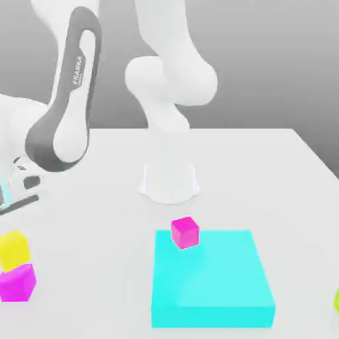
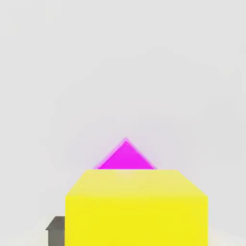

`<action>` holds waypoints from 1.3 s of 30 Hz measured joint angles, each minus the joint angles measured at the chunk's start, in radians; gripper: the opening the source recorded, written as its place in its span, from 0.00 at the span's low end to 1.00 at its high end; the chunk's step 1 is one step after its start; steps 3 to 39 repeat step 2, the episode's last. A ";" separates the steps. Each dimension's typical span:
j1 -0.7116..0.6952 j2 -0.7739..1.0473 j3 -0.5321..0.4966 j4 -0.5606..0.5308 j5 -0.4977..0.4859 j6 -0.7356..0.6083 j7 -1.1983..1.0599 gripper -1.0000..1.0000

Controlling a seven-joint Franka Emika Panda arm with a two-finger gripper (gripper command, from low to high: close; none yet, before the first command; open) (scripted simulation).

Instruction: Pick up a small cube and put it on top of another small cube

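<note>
While the yellow cube [image 1: 13,249] sits on the fuchsia cube [image 1: 16,283], pincer's at its 12 o'clock; finger state: can't tell.

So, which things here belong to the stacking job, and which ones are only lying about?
Belong to the job:
- yellow cube, sitting on the fuchsia one
- fuchsia cube

Only lying about:
- hot-pink cube, at the cyan block's edge
- flat cyan block
- lime cube, at the exterior view's right edge

Yellow cube [image 1: 13,249] atop fuchsia cube [image 1: 16,283] — stacked.
</note>
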 joint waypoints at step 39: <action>0.000 0.000 0.000 0.000 0.000 0.000 0.000 1.00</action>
